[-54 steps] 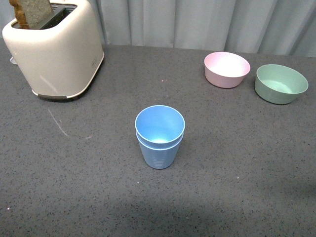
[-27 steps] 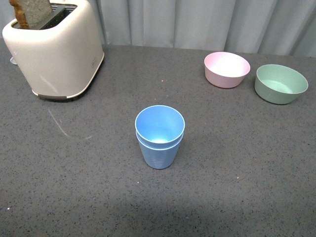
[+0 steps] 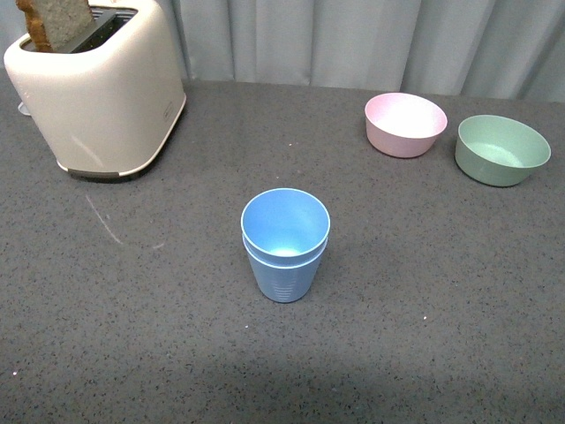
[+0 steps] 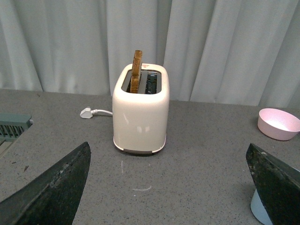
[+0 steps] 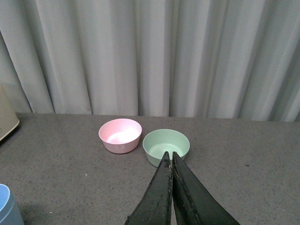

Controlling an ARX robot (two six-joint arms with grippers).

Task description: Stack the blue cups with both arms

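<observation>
left gripper fingers spread wide, holding nothing | right gripper fingers pressed together, empty | blue cups nested one inside the other, upright mid-table, clear of both arms | toaster with bread far left; pink bowl beside green bowl far right

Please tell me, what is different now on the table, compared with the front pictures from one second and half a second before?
Nothing has visibly changed. In the front view the blue cups stand nested one inside the other at the same spot, and the toaster, pink bowl and green bowl keep their places. No arm appears in the front view.
</observation>
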